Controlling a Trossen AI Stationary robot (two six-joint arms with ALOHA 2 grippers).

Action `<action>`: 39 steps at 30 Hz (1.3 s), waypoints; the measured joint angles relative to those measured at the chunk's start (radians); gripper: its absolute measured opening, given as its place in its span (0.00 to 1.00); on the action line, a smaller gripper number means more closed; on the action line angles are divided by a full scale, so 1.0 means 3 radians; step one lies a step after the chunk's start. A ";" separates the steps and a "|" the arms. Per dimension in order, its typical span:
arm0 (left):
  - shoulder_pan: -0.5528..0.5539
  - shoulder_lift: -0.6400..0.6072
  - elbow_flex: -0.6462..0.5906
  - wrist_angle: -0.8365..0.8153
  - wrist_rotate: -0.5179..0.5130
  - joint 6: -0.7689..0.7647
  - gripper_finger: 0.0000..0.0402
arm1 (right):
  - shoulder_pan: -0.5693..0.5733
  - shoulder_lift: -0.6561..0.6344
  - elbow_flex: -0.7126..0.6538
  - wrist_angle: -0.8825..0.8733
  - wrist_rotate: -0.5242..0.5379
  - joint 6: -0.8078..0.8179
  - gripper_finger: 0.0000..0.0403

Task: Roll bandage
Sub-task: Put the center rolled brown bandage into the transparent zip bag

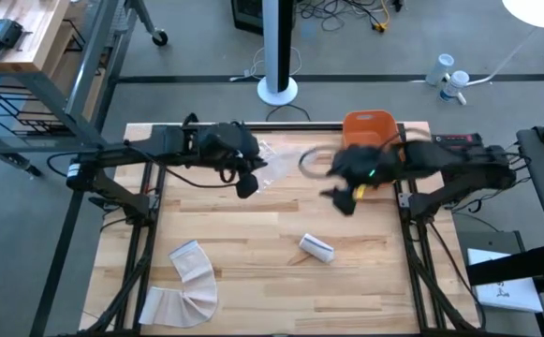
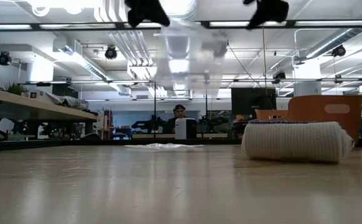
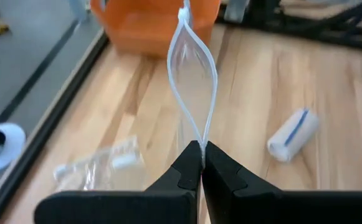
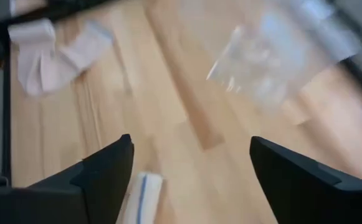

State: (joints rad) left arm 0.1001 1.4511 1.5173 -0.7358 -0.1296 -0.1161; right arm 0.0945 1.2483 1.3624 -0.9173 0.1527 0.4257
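A rolled white bandage (image 1: pixel 316 248) lies on its side on the wooden table, right of the middle; it also shows in the low view (image 2: pixel 296 142). An unrolled bandage strip (image 1: pixel 187 284) lies curved at the near left. My left gripper (image 1: pixel 247 184) is shut on a clear plastic bag (image 3: pixel 193 68), held high above the table (image 2: pixel 190 56). My right gripper (image 4: pixel 190 149) stands open above the table right of the bag, with nothing between its fingers. My left gripper pinches the clear bag between its two fingertips, at an edge where the bag's two walls meet (image 3: pixel 202 140). The bag is lifted clear of the table and bulges open beyond the fingers.
An orange bin (image 1: pixel 370 126) stands at the far edge, behind my right arm. A second crumpled clear wrapper (image 3: pixel 100 168) lies on the table near the middle of the far side. Bare wood lies between the two bandages and along the near edge.
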 joint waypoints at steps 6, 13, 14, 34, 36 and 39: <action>0.0007 -0.0121 -0.0551 0.0227 -0.0055 -0.0066 0.00 | 0.0355 0.0248 -0.0590 0.0392 -0.0022 0.0455 0.83; 0.0053 -0.0344 -0.1203 0.0639 -0.0121 0.0042 0.00 | 0.0769 0.0847 -0.0908 0.0879 -0.0260 0.1077 0.81; 0.0053 -0.0367 -0.1265 0.0651 -0.0122 0.0085 0.00 | 0.0833 0.0957 -0.0904 0.0954 -0.0271 0.1147 0.81; -0.0011 -0.0539 -0.1841 0.1034 0.0239 0.0273 0.00 | 0.0949 0.2041 0.0118 -0.0026 0.0184 0.1729 0.78; -0.0049 -0.0564 -0.1934 0.1137 0.0241 0.0234 0.00 | 0.0949 0.2051 0.0101 0.0010 0.0162 0.1638 0.78; -0.0115 -0.0604 -0.2051 0.1197 0.0306 0.0240 0.00 | 0.0949 0.2061 0.0016 0.0056 0.0162 0.1542 0.78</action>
State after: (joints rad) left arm 0.0657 1.2701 0.9019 -0.3766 -0.0379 -0.0441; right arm 0.3794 1.8666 1.3671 -0.9006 0.2014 0.8881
